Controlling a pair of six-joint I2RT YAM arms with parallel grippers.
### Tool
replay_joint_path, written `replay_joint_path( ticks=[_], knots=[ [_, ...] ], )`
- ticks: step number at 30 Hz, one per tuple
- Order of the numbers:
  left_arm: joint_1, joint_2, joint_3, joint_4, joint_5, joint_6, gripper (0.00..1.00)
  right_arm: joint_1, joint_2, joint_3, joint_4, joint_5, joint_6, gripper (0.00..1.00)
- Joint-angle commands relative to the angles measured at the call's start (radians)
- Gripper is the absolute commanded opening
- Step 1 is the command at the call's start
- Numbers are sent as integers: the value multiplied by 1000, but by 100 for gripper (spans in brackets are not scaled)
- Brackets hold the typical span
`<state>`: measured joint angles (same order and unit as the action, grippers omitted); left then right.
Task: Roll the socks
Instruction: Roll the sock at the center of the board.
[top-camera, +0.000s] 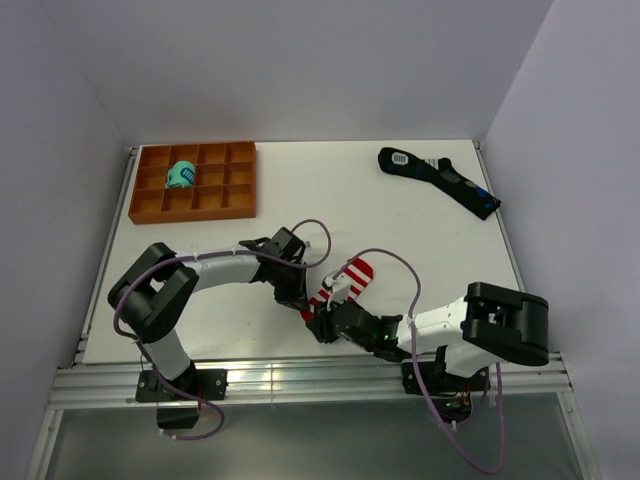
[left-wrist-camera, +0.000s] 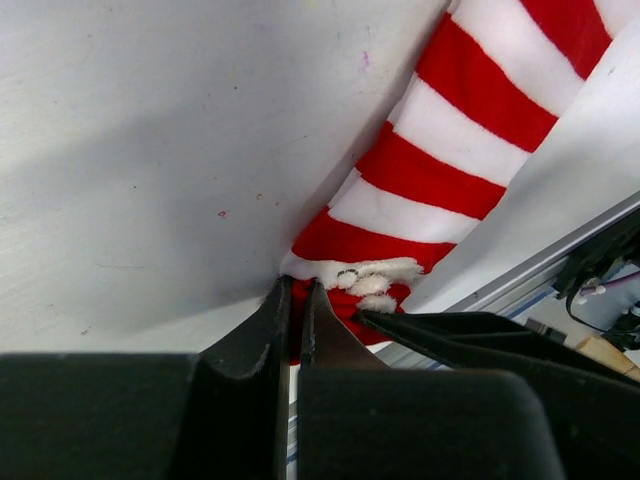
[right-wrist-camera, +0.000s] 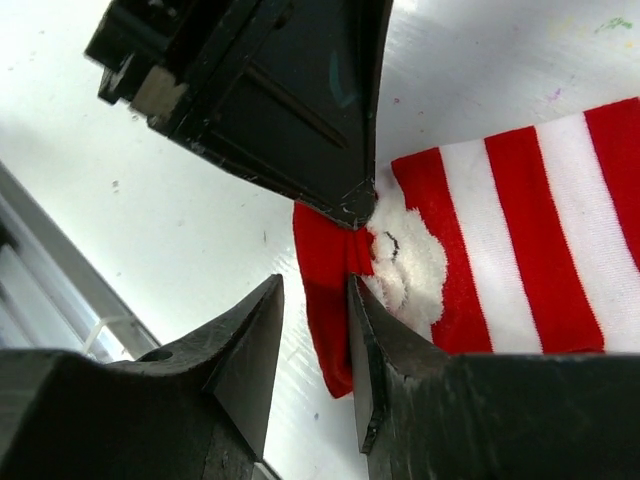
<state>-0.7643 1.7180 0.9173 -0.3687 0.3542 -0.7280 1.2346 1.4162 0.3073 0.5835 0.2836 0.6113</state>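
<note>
The red and white striped sock lies flat on the white table near the front edge, its red cuff with white marks toward the arms. My left gripper is shut on the cuff's edge; in the left wrist view its fingertips pinch red fabric of the sock. My right gripper meets it from the right. In the right wrist view it is open, its jaws straddling the red cuff edge of the sock just below the left gripper's fingertip.
An orange compartment tray at the back left holds a teal sock bundle. A long black sock with blue patches lies at the back right. The table's metal front rail runs just in front of both grippers.
</note>
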Motion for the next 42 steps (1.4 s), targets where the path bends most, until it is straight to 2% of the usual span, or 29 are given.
replay_joint_path(
  ticks=[1, 12, 15, 19, 22, 23, 26, 31, 37, 42],
  knots=[
    [17, 45, -8, -21, -38, 1, 0, 55, 61, 25, -142, 126, 13, 40],
    [45, 58, -5, -35, -9, -1, 0, 155, 153, 49, -217, 281, 103, 42],
    [51, 60, -1, -35, 2, -8, 0, 170, 164, 67, -260, 321, 114, 40],
    [62, 58, -3, -35, 22, -14, 0, 187, 207, 101, -318, 361, 140, 35],
    [74, 49, -9, -32, 35, -24, 0, 200, 240, 121, -343, 361, 166, 26],
    [82, 46, -12, -30, 35, -28, 0, 200, 245, 119, -343, 355, 177, 18],
    [94, 29, -29, -22, 42, -39, 0, 200, 247, 99, -308, 327, 189, 12],
    [100, -15, -72, -4, 34, -76, 0, 197, 225, 76, -261, 279, 183, 7],
    [105, -57, -101, 2, 8, -100, 2, 129, 178, -33, -51, 71, 160, 6],
    [105, -118, -100, 4, -52, -128, 13, 39, 170, -74, 48, -131, 150, 7]
  ],
)
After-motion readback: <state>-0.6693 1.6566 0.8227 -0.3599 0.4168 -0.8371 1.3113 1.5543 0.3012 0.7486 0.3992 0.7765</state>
